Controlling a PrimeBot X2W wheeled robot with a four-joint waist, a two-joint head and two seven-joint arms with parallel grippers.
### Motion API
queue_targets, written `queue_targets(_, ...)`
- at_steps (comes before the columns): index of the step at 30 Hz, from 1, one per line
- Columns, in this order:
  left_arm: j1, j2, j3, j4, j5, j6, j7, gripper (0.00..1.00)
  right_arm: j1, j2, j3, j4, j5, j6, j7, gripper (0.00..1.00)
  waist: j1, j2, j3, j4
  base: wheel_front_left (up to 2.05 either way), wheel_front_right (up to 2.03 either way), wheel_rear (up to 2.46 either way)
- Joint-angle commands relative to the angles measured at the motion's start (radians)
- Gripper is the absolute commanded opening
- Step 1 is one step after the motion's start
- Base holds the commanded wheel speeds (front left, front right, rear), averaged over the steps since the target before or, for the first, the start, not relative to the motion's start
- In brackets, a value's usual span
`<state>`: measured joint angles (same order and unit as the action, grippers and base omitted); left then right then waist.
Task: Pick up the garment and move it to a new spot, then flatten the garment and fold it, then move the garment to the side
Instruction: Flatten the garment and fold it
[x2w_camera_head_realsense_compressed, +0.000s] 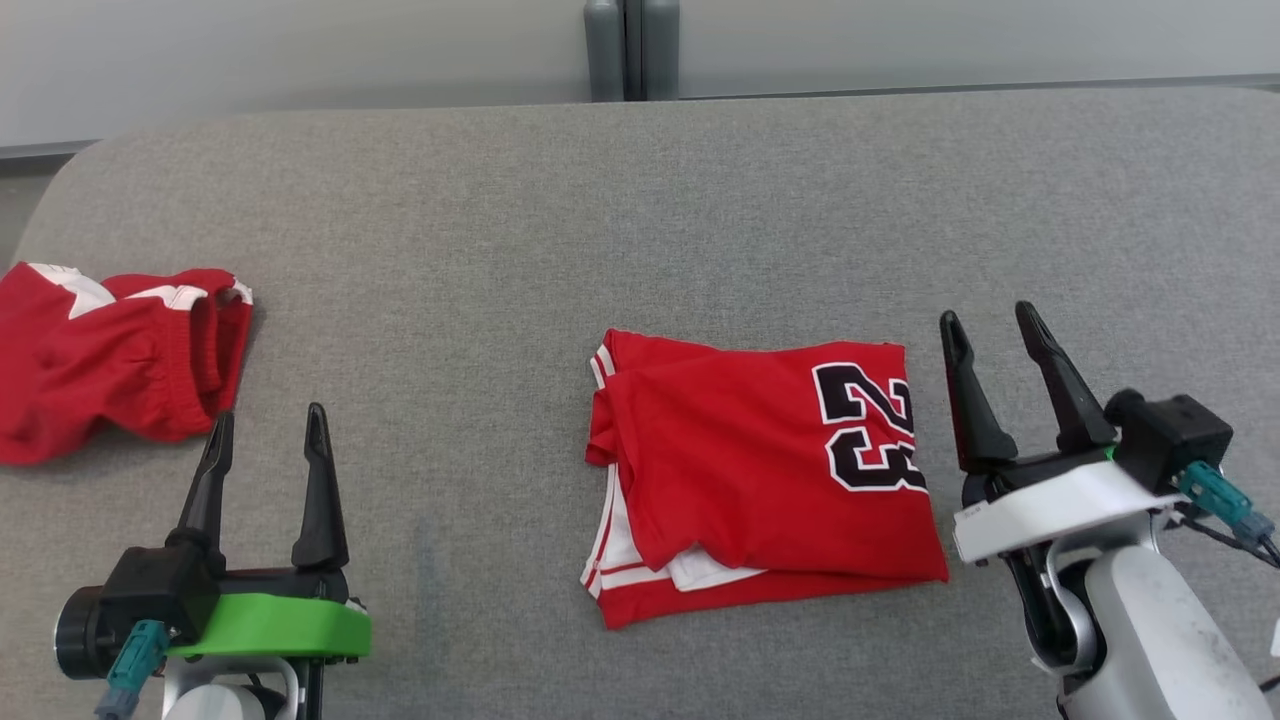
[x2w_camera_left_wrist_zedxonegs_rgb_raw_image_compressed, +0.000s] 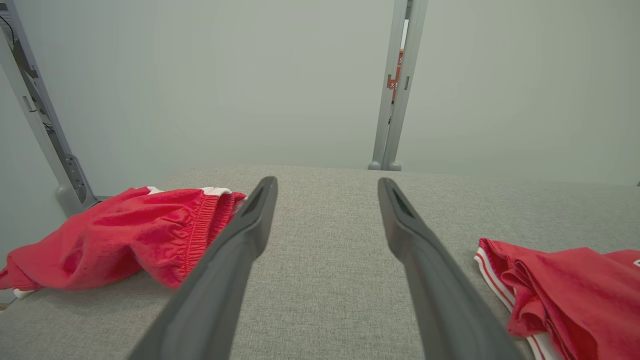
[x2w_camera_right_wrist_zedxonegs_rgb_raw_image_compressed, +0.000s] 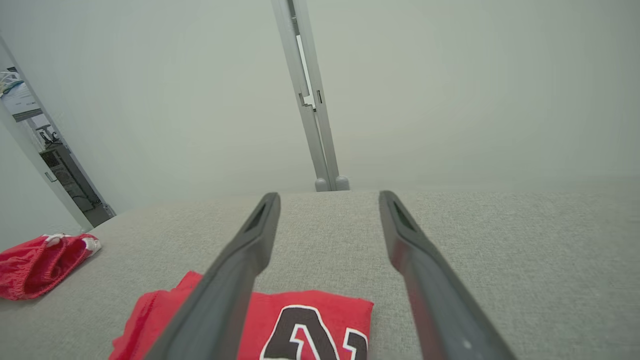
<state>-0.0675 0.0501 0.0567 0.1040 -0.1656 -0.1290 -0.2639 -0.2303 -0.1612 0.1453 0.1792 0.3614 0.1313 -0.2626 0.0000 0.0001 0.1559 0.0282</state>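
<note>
Garment (x2w_camera_head_realsense_compressed: 760, 470) just left of right claw (x2w_camera_head_realsense_compressed: 988, 316)

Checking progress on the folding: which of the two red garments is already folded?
The red jersey with the black number, lying as a neat rectangle in the middle. The red shorts at the far left are a crumpled heap.

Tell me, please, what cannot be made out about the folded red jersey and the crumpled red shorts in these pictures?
- Folded red jersey with a black-and-white number: in the head view the top fold hides its lower layers.
- Its number: in the right wrist view the bottom edge cuts it, and the right gripper's finger covers part of the jersey.
- Crumpled red shorts with white trim: the head view's left edge cuts them off.
</note>
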Motion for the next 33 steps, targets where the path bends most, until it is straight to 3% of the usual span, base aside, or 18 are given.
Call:
queue_targets(1, 0.014, 0.001, -0.003, 0.002, 0.009, -0.003, 0.000, 1.00, 0.030, 0.005, -0.016, -0.015, -0.007, -0.001, -0.003, 1.00, 0.0000, -0.0001, -0.008, -0.005, 0.00, 0.00, 0.00)
queue_targets(14, 0.039, 0.001, -0.058, 0.017, 0.015, -0.003, 0.000, 1.00, 0.210, 0.062, -0.113, -0.113, -0.045, -0.001, -0.003, 1.00, 0.0000, -0.0001, -0.040, -0.014, 0.00, 0.00, 0.00)
queue_targets(33, -0.002, 0.049, -0.498, 0.183, -0.021, -0.003, 0.000, 1.00, 0.180, 0.068, -0.093, -0.105, -0.065, -0.001, -0.003, 1.00, 0.0000, -0.0001, -0.007, -0.053, 0.00, 0.00, 0.00)
